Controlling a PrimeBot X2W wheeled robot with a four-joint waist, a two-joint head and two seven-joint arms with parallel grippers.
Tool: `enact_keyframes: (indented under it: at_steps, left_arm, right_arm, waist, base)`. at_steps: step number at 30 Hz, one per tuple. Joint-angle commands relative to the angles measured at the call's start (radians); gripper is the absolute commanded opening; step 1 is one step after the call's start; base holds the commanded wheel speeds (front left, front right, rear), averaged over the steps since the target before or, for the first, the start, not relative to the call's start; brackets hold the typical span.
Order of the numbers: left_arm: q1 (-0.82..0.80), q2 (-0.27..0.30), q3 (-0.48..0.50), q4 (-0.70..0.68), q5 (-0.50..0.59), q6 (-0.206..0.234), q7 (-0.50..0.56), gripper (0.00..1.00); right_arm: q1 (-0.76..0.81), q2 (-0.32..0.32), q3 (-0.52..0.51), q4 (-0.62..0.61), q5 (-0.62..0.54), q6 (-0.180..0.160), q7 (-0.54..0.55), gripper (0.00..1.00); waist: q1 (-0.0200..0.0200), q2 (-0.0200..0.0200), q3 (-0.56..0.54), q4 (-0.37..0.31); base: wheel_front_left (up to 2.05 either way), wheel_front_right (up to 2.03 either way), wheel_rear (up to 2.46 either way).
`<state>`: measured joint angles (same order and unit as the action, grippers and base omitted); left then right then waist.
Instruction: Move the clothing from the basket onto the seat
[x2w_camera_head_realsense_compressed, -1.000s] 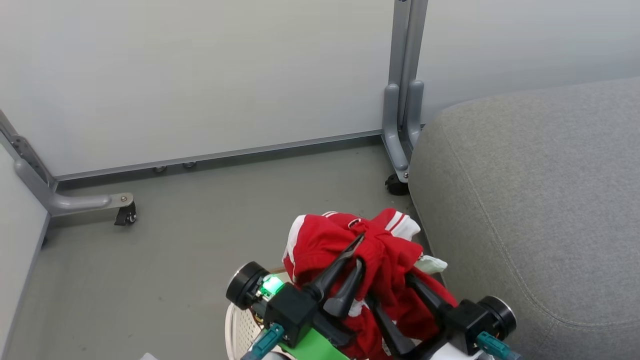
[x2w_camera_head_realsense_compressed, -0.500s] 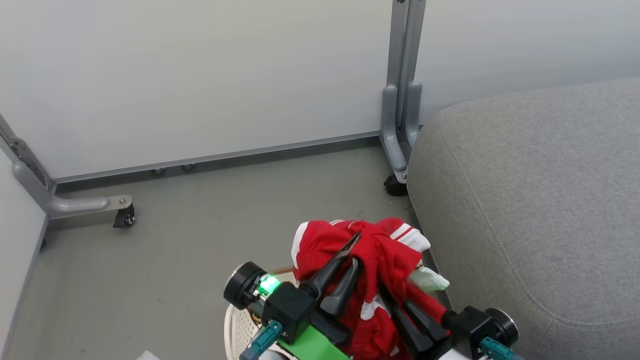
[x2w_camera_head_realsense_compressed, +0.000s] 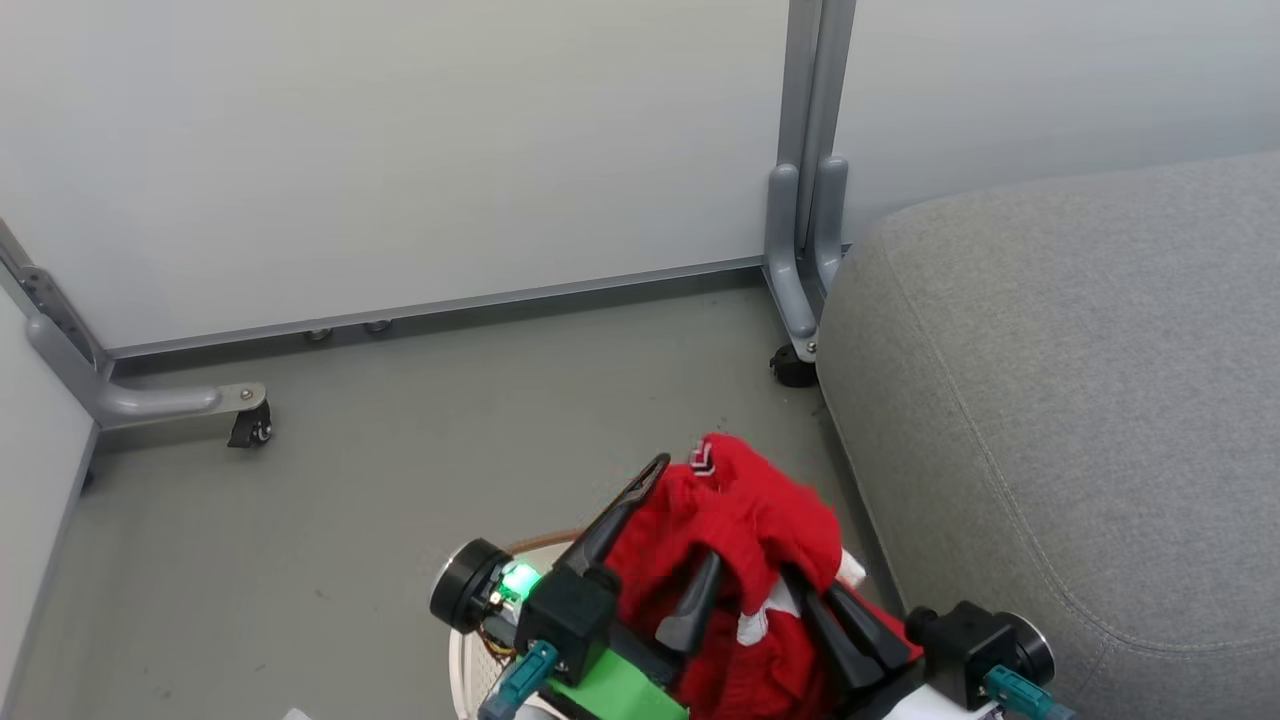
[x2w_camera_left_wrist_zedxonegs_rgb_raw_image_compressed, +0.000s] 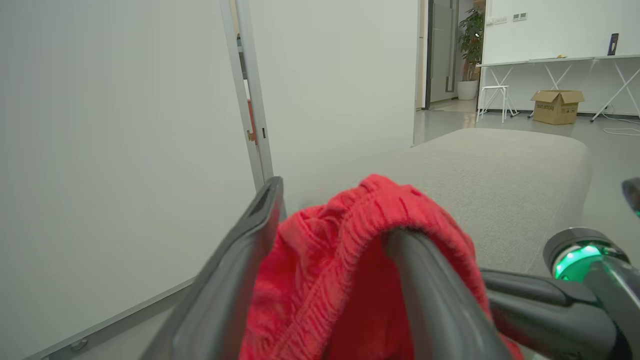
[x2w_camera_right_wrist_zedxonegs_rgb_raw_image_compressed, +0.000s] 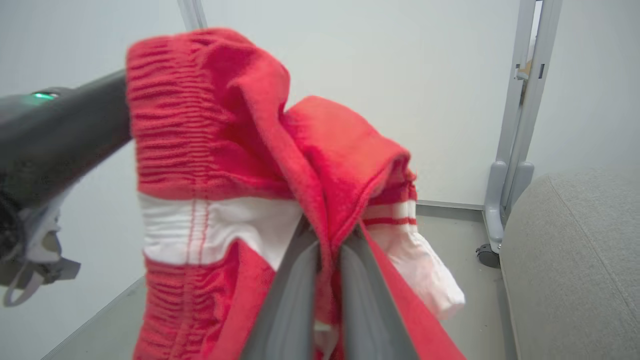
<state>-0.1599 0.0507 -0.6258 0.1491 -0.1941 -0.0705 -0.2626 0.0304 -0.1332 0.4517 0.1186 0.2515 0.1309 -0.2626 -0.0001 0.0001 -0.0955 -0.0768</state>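
Note:
The red clothing (x2w_camera_head_realsense_compressed: 745, 520) with white panels hangs bunched above the floor, just left of the grey seat (x2w_camera_head_realsense_compressed: 1050, 400). My right gripper (x2w_camera_head_realsense_compressed: 815, 600) is shut on it; in the right wrist view the two fingers (x2w_camera_right_wrist_zedxonegs_rgb_raw_image_compressed: 295, 300) pinch a red fold (x2w_camera_right_wrist_zedxonegs_rgb_raw_image_compressed: 280, 150). My left gripper (x2w_camera_head_realsense_compressed: 686, 510) is open, its fingers spread wide, with the cloth (x2w_camera_left_wrist_zedxonegs_rgb_raw_image_compressed: 340, 270) lying between them and draped over the right finger (x2w_camera_left_wrist_zedxonegs_rgb_raw_image_compressed: 430, 300). A sliver of the cream basket (x2w_camera_head_realsense_compressed: 462, 655) and its brown rim show under the left gripper. The seat (x2w_camera_left_wrist_zedxonegs_rgb_raw_image_compressed: 500, 165) lies beyond the cloth.
White partition panels stand behind, on grey metal legs (x2w_camera_head_realsense_compressed: 800, 280) with castors (x2w_camera_head_realsense_compressed: 793, 368); another leg (x2w_camera_head_realsense_compressed: 160, 402) is at the left. Grey floor (x2w_camera_head_realsense_compressed: 450, 450) lies between them. Far off, past the seat, are a cardboard box (x2w_camera_left_wrist_zedxonegs_rgb_raw_image_compressed: 557, 105) and tables.
My left gripper's fingers have spread apart and let go of the cloth. The bundle has dropped a little and shifted right, now held by the right gripper.

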Motion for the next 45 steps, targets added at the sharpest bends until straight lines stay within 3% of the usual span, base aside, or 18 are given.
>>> enact_keyframes:
  at_steps: [1, 14, 23, 35, 45]
  left_arm:
    - [0.015, 0.005, -0.001, 0.013, 0.008, 0.005, -0.003, 1.0]
    - [-0.02, 0.04, 0.018, 0.079, -0.002, -0.002, -0.003, 1.0]
    - [-0.004, 0.058, 0.039, 0.071, -0.008, 0.014, -0.003, 1.0]
    - [0.023, 0.075, 0.086, 0.004, 0.035, 0.02, -0.003, 1.0]
    - [-0.032, 0.086, 0.104, -0.003, 0.067, -0.004, -0.003, 1.0]
  right_arm:
    - [0.006, 0.005, -0.006, -0.005, 0.006, 0.0, -0.003, 0.0]
    - [-0.007, 0.02, -0.055, -0.024, -0.006, 0.0, -0.003, 0.0]
    - [-0.019, 0.048, -0.181, -0.088, 0.017, 0.0, -0.004, 0.0]
    - [-0.002, 0.065, -0.25, -0.18, 0.01, 0.0, -0.003, 0.0]
    - [-0.018, 0.076, -0.268, -0.23, -0.026, 0.0, -0.004, 0.0]
  waist:
    - [0.0001, -0.0001, 0.002, 0.0]
    - [0.0001, -0.0001, 0.025, -0.006]
    - [0.0001, -0.0001, 0.06, -0.05]
    - [0.0001, -0.0001, 0.137, -0.19]
    - [0.0001, -0.0001, 0.291, -0.325]
  base:
    - [0.0, 0.0, 0.0]
    - [0.0, 0.0, 0.0]
    - [0.0, 0.0, 0.0]
    - [0.0, 0.0, 0.0]
    - [0.0, 0.0, 0.0]
